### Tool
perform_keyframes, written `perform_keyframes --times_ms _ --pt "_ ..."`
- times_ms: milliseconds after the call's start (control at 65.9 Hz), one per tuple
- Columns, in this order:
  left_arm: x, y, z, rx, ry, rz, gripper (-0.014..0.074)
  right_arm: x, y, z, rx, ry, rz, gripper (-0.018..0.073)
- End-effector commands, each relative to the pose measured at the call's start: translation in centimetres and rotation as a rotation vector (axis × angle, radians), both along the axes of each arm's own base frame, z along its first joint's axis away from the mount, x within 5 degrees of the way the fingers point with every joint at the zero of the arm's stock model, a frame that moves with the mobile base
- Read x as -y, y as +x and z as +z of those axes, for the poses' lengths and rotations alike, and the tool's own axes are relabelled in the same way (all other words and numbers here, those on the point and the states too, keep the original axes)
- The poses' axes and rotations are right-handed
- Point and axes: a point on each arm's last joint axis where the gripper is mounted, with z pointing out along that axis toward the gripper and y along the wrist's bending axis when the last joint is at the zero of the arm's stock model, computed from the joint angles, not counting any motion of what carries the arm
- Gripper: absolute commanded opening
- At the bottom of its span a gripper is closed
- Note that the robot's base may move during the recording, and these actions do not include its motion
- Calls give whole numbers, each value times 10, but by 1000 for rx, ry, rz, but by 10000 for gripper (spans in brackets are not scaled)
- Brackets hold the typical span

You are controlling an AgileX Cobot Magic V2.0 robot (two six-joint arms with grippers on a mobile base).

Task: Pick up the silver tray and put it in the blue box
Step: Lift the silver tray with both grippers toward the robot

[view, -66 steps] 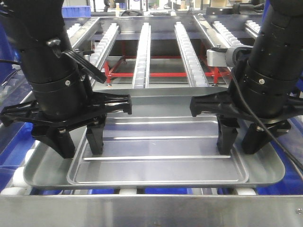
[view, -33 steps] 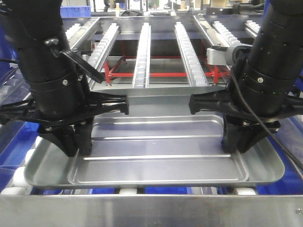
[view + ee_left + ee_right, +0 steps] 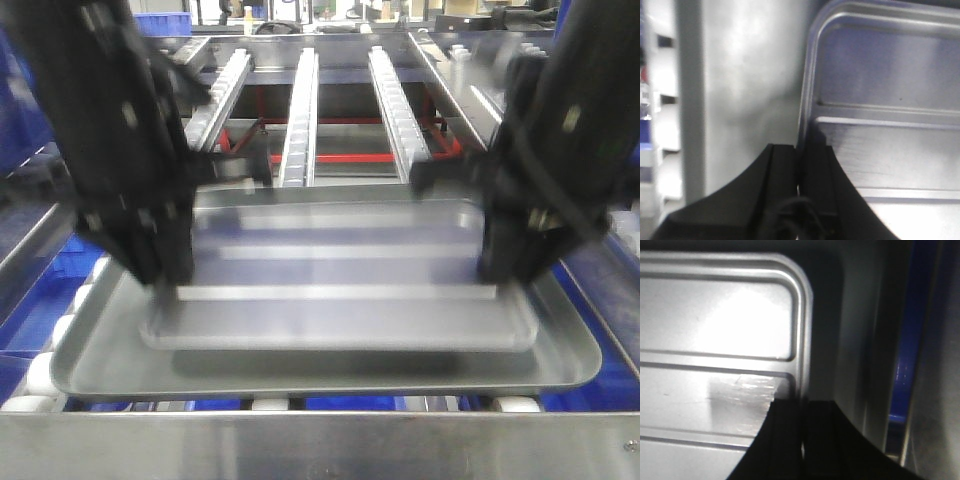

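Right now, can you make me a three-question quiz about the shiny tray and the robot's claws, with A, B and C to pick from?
1. Where is the silver tray?
A. Inside a blue box
B. Over the bigger grey tray
C. On the floor

2. What colour are the bars under the roller rails?
A. Green
B. Yellow
C. Red

3. What is the left gripper doing?
A. Pinching the silver tray's rim
B. Hanging wide open
C. Holding a cup

Answers:
1 B, its shadow falls on the grey tray in the front view.
2 C, red bars show between the rails.
3 A, the left wrist view shows it closed on the rim.
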Motion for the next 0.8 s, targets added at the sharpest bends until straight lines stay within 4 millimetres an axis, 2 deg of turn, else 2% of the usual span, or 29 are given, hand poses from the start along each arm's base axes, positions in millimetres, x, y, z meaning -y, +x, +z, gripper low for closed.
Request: perform_keyframes --times_ms 0,137,303,501,683,789 --pt "0 -9 38 82 -74 -10 -104 2 -7 35 91 45 -5 52" --pt "3 -26 51 85 -77 -38 -104 -4 -24 50 107 73 11 52" --pt "0 -45 50 91 -72 -36 -104 -7 -47 45 74 115 -25 52" --pt "-9 -79 51 91 -95 -30 -104 -5 -78 45 84 122 -37 57" --pt "-19 -119 46 83 -63 -46 -104 -10 -109 46 72 80 -25 57" --pt "-21 -136 45 79 -75 -46 -104 -15 -120 50 98 64 -20 57"
